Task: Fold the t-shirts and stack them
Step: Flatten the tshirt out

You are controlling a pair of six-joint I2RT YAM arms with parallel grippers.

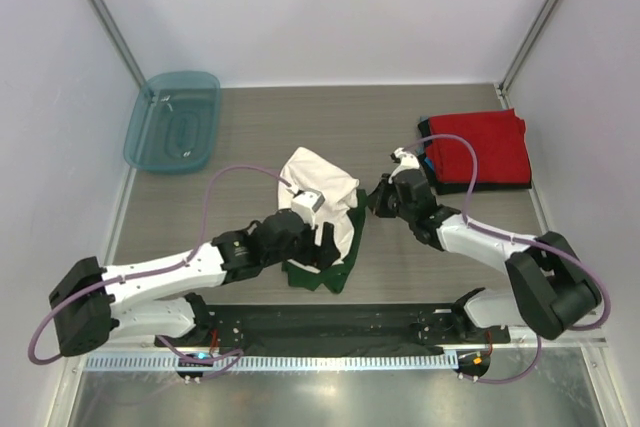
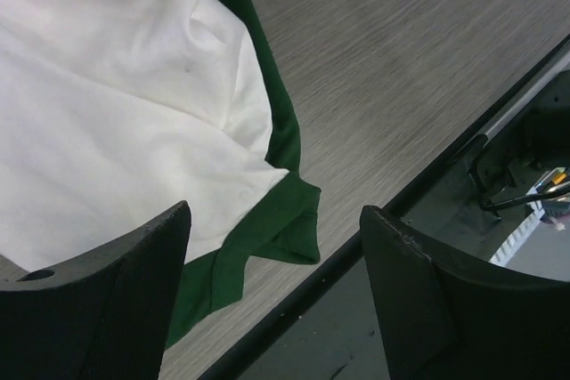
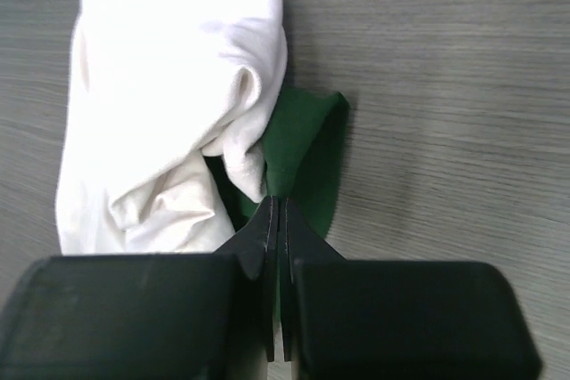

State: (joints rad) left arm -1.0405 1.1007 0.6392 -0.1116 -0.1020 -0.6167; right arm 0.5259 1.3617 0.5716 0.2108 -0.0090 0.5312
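We see the wood-grain table (image 1: 300, 117) with the crumpled, green-sleeved white t-shirt (image 1: 322, 187) at its centre. The folded red t-shirt (image 1: 480, 147) tops a stack at two o'clock, and the teal tub (image 1: 137, 137) sits at ten. Our left gripper (image 2: 274, 220) hangs over the shirt's six o'clock hem, jaws wide apart and empty. Our right gripper (image 3: 276, 211) pinches green cloth at the shirt's three o'clock edge, jaws tight together.
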